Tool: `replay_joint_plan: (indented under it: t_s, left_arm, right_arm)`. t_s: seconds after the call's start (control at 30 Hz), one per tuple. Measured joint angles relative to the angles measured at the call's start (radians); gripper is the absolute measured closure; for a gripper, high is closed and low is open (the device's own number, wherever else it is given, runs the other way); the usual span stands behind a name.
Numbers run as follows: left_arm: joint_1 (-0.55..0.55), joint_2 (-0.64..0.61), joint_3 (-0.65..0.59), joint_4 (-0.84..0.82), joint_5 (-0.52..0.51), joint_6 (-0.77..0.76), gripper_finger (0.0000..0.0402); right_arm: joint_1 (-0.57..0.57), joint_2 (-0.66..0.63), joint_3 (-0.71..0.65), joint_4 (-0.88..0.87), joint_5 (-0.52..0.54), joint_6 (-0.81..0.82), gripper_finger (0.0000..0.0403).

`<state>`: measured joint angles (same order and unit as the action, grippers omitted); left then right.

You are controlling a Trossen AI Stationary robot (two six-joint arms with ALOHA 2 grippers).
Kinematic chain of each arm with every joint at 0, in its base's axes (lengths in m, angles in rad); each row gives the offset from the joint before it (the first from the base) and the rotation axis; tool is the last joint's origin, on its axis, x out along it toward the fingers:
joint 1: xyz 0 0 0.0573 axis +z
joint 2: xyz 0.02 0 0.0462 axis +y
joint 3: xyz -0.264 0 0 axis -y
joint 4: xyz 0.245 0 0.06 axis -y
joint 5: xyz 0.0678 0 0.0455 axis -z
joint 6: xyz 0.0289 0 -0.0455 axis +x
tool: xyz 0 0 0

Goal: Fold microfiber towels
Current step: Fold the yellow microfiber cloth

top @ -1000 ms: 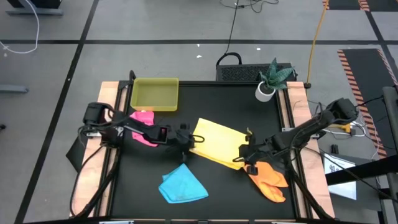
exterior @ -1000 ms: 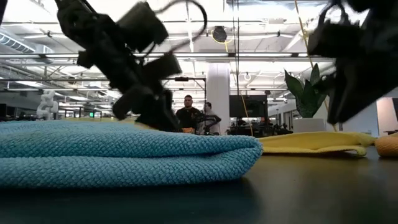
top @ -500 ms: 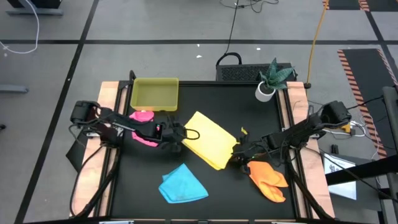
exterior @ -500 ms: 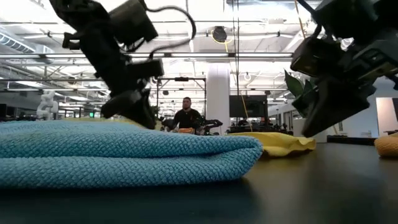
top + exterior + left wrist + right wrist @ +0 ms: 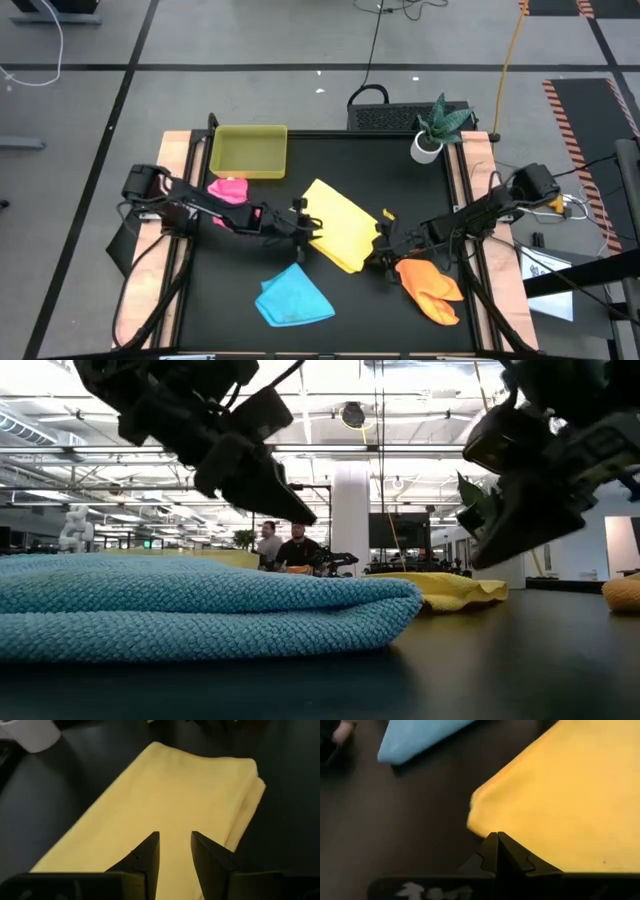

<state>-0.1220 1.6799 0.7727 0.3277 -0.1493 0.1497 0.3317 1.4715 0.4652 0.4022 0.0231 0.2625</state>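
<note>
The yellow towel (image 5: 335,225) lies folded into a slanting strip mid-table, also seen as yellow towel (image 5: 170,795) and yellow towel (image 5: 570,795). My left gripper (image 5: 302,222) hovers open over its left end, and the towel shows through the gap of the left gripper (image 5: 175,842). My right gripper (image 5: 381,250) is shut just above the towel's near right corner (image 5: 477,815); the low view shows the right gripper (image 5: 480,560) clear of it. Flat on the table lie the pink towel (image 5: 230,193), blue towel (image 5: 293,297) and orange towel (image 5: 432,287).
A yellow-green tray (image 5: 249,152) stands at the far left, and a potted plant (image 5: 432,130) at the far right corner. The blue towel (image 5: 200,605) fills the low view's foreground. People (image 5: 285,548) are in the room behind the table.
The yellow towel has turned clockwise, its folded size about the same: its right end now lies further left. My left gripper has risen off the towel and tipped nearer level. My right gripper has sunk toward the towel's near right corner.
</note>
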Motion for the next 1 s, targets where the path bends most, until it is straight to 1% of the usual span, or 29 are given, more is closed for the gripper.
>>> replay_joint_plan:
  t_s: [0.1, 0.17, 0.3, 0.43, 0.6, 0.73, 0.87, 0.93, 1.0]
  left_arm:
    - [-0.007, 0.058, -0.001, 0.037, -0.007, -0.001, 0.0287]
    - [-0.007, 0.083, -0.001, 0.050, -0.022, -0.001, 0.0287]
    - [-0.007, 0.088, -0.001, 0.035, -0.083, -0.009, 0.0287]
    - [-0.011, 0.066, 0.000, 0.052, -0.087, -0.021, 0.0287]
    - [-0.035, 0.066, -0.001, 0.067, -0.087, -0.022, 0.0287]
    - [-0.066, 0.069, 0.000, 0.070, -0.087, -0.028, 0.0287]
    - [-0.106, 0.069, 0.000, 0.102, -0.087, -0.004, 0.0287]
    - [-0.124, 0.069, 0.000, 0.110, -0.086, 0.005, 0.0287]
    - [-0.139, 0.069, 0.000, 0.135, -0.085, 0.010, 0.0287]
  right_arm:
    - [0.030, 0.062, 0.004, 0.115, 0.009, -0.057, 0.0402]
    - [0.052, 0.102, 0.020, 0.153, 0.038, -0.106, 0.0399]
    - [0.076, 0.165, 0.081, 0.152, 0.109, -0.177, 0.0381]
    - [0.076, 0.212, 0.131, 0.142, 0.111, -0.210, 0.0354]
    - [0.085, 0.186, 0.162, 0.137, 0.116, -0.260, 0.0319]
    - [0.125, 0.124, 0.163, 0.060, 0.165, -0.303, 0.0289]
    - [0.176, 0.104, 0.163, -0.047, 0.168, -0.324, 0.0272]
    - [0.201, 0.104, 0.163, -0.103, 0.216, -0.330, 0.0271]
    - [0.217, 0.113, 0.163, -0.156, 0.293, -0.343, 0.0273]
